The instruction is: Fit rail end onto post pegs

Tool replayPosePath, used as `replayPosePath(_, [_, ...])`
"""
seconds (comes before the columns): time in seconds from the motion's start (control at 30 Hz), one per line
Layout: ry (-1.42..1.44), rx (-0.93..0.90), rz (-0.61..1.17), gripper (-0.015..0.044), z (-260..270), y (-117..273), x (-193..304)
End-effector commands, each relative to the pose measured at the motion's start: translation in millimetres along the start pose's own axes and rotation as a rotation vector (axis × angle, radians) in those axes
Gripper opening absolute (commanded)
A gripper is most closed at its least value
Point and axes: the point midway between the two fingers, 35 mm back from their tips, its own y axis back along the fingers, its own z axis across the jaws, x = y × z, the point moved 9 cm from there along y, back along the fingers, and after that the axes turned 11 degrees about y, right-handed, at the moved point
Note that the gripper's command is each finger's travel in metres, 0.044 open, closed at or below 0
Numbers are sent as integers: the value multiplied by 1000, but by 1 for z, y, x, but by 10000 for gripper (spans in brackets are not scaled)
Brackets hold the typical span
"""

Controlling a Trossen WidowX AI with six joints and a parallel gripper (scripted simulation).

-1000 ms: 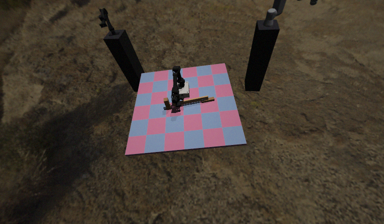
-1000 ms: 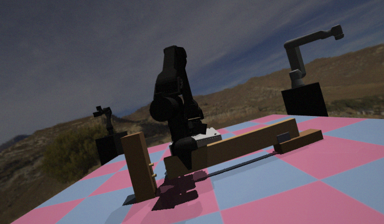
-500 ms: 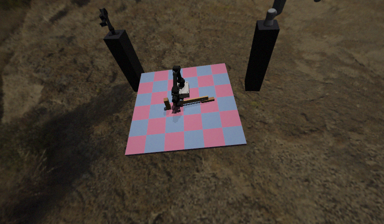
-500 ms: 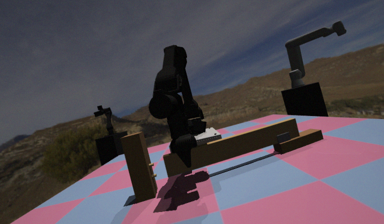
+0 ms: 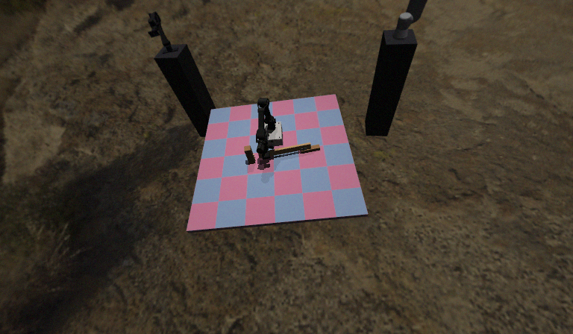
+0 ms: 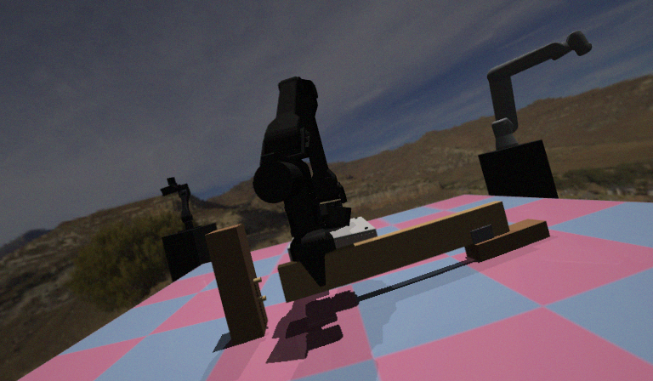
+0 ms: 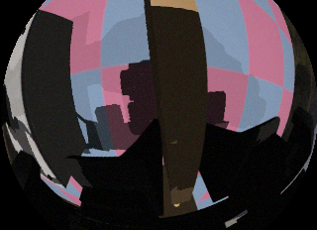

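The long wooden rail (image 5: 291, 148) (image 6: 400, 249) (image 7: 178, 57) has its far end at the dark bracket (image 6: 481, 233) on the low footboard block (image 5: 315, 147) (image 6: 519, 237). My gripper (image 5: 266, 156) (image 6: 320, 276) (image 7: 168, 121) is shut on the rail close to its near end, one finger on each side. That end is raised above the table. The post (image 5: 249, 153) (image 6: 230, 281) stands upright in front of it. The upper peg (image 6: 258, 280) and lower peg (image 6: 263, 298) show in a gap between post and rail end. The holes in the rail end are hidden.
The white base plate (image 5: 276, 133) (image 6: 356, 228) of my arm lies behind the rail. A black pedestal (image 5: 183, 86) (image 6: 185, 252) with a dark arm stands off the left side of the checkered table (image 5: 289, 206). Another pedestal (image 5: 389, 81) (image 6: 517, 170) with a grey arm stands off the right.
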Motion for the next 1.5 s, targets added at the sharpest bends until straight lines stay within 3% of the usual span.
replayPosePath(0.0, [1,4,1,0,0,1,0])
replayPosePath(1.47, [1,4,1,0,2,2,6])
